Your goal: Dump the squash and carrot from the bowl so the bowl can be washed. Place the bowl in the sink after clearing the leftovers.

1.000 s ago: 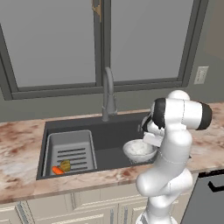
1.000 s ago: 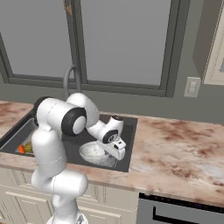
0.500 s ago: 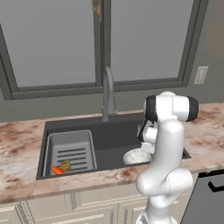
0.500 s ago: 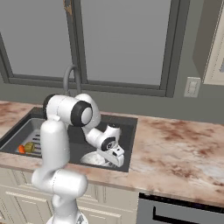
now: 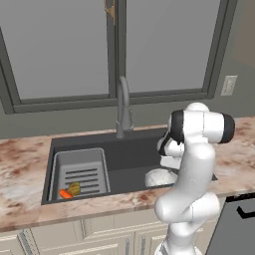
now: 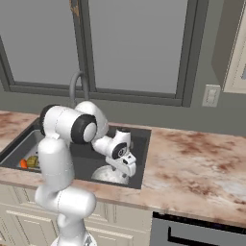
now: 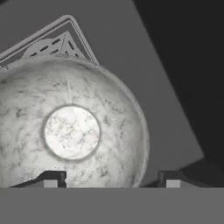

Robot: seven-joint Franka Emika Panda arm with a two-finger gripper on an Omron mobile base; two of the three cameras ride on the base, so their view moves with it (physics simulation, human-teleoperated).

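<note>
The pale marbled bowl (image 7: 72, 131) rests on the floor of the dark sink (image 5: 132, 152), at its right end, and it is empty. It also shows as the bowl (image 5: 155, 178) and the bowl (image 6: 106, 175) in the base views. My gripper (image 7: 111, 181) hangs just above it, open, one finger over the bowl's inside and the other outside its rim. The gripper (image 6: 126, 168) points down into the basin. The orange carrot (image 5: 64, 194) and the yellow-green squash (image 5: 74, 188) lie in the lighter slotted basin (image 5: 79, 172) at the sink's left end.
A tall grey faucet (image 5: 123, 107) stands behind the sink. The square drain grate (image 7: 52, 43) lies just beyond the bowl. Marbled counter (image 6: 192, 163) runs on both sides. A window fills the wall behind, and a dark appliance front (image 5: 234, 224) sits lower right.
The hand came down with the bowl to the sink floor, and its jaws have opened, letting go of the bowl's rim. The carrot and squash have not moved.
</note>
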